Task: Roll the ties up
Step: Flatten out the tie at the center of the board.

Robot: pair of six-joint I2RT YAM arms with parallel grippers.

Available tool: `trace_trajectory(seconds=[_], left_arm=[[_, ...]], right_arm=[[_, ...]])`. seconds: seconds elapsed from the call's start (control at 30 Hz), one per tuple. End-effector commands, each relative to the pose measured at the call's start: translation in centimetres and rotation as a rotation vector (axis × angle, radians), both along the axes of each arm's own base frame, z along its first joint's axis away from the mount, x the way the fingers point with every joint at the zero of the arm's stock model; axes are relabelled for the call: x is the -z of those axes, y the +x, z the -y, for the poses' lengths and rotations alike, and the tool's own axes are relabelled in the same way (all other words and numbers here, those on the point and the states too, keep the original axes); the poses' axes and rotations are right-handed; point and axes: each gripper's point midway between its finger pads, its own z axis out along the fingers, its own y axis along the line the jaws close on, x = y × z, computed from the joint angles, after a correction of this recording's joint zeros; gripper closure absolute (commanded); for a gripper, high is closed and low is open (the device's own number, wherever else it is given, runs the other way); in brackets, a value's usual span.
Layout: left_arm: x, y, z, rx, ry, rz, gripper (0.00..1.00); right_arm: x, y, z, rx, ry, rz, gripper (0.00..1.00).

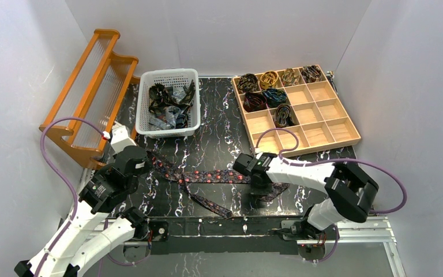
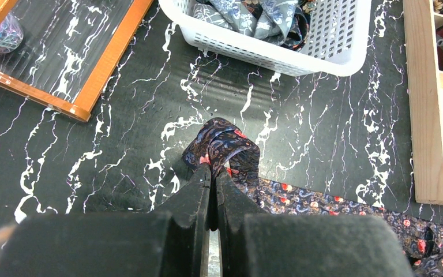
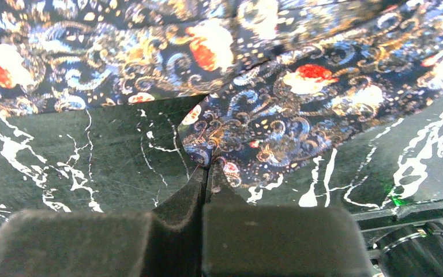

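We found left gripper (image 2: 213, 172) and right gripper (image 3: 209, 169) each clamped on the dark red-dotted fabric necktie (image 1: 207, 176); white plastic basket (image 1: 167, 132) stood beyond.

No legible text, label, brand, no. or sign in any view. Small light markings on left arm housing (image 1: 100, 188), lower left of top view: too small to read. Dotted tie (image 3: 300, 115): print is ornament only.

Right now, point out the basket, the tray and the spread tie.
Basket (image 1: 167, 133): top view, front wall.
Tray (image 1: 330, 108): top view, an empty compartment.
Tie (image 1: 207, 176): top view, middle stretch.
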Motion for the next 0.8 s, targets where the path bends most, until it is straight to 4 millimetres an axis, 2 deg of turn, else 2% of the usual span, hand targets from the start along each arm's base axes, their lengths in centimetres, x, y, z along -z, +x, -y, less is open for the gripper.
trace_trajectory(seconds=[0.0, 0.07, 0.13, 0.23, 0.37, 0.53, 0.63, 0.67, 0.7, 0.73, 0.77], left_arm=[[-0.8, -0.1, -0.1, 0.007, 0.002, 0.01, 1.0], [-0.8, -0.2, -0.1, 0.01, 0.002, 0.006, 1.0], [-0.8, -0.3, 0.0, 0.013, -0.002, 0.009, 1.0], [-0.8, -0.4, -0.1, 0.015, -0.005, 0.009, 1.0], [-0.7, -0.3, 0.3, 0.031, -0.015, 0.005, 1.0], [-1.0, -0.3, 0.6, 0.049, -0.011, 0.0, 1.0], [-1.3, -0.2, 0.4, 0.047, -0.001, 0.008, 1.0], [-1.4, -0.2, 0.4, 0.046, 0.0, 0.01, 1.0], [-1.4, -0.2, 0.3, 0.043, 0.002, 0.011, 1.0], [-1.3, -0.2, 0.3, 0.042, 0.004, 0.009, 1.0], [-1.2, -0.3, 0.2, 0.041, 0.005, 0.009, 1.0]], right_arm=[[-3.6, 3.2, 1.9, 0.128, 0.026, 0.162, 0.99], [-5.7, 5.0, 3.4, 0.201, 0.097, 0.209, 0.99], [-7.2, 6.4, 5.7, 0.291, 0.161, 0.24, 0.99], [-8.6, 7.7, 10.2, 0.45, 0.19, 0.293, 0.99], [-8.6, 8.4, 15.2, 0.587, 0.156, 0.305, 0.99], [-8.1, 10.4, 18.6, 0.66, 0.113, 0.298, 0.99], [-7.3, 10.4, 20.8, 0.717, 0.076, 0.251, 0.99], [-7.2, 10.4, 21.8, 0.729, 0.048, 0.254, 0.93], [-7.1, 10.2, 22.9, 0.745, 0.009, 0.259, 0.8], [-7.2, 10.1, 24.0, 0.781, -0.024, 0.27, 0.56], [-7.4, 10.2, 25.0, 0.807, -0.027, 0.284, 0.49]])
